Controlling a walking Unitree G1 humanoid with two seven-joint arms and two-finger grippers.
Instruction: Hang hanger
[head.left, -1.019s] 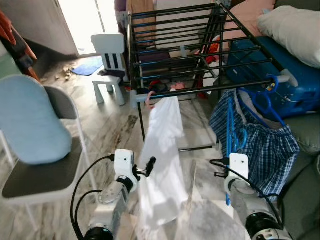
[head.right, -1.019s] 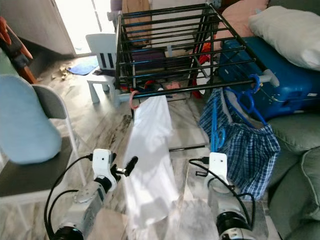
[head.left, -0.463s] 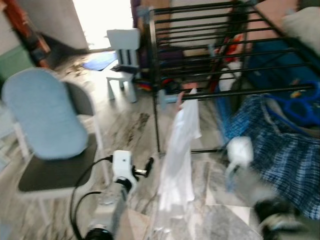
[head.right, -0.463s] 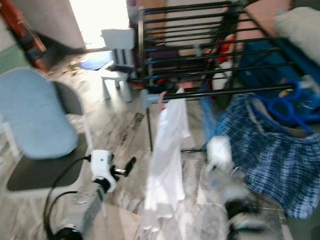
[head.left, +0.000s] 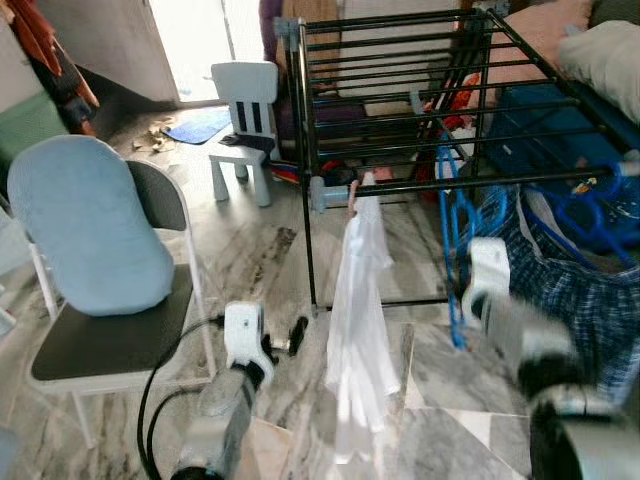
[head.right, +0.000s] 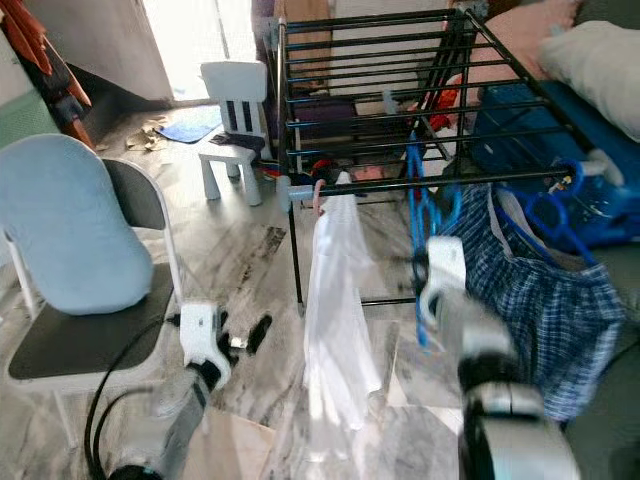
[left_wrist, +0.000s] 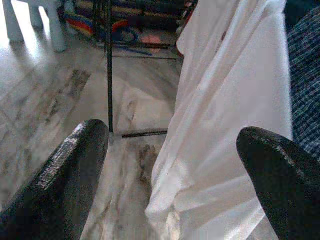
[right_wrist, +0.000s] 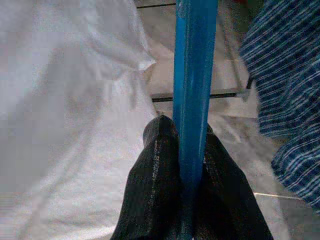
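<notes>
Grey marble floor (head.left: 250, 250) spreads under a black metal drying rack (head.left: 400, 110), with a blue-cushioned folding chair (head.left: 95, 260) and a small white plastic chair (head.left: 243, 120) off to the left. A white shirt (head.left: 362, 330) hangs from the rack's front bar, a blue plaid garment (head.right: 545, 300) to its right. The right gripper (right_wrist: 184, 165) is clamped on a blue plastic hanger (head.right: 422, 210), held between the two garments with its long axis upright. The left gripper (left_wrist: 172, 165) is spread apart near the shirt.
</notes>
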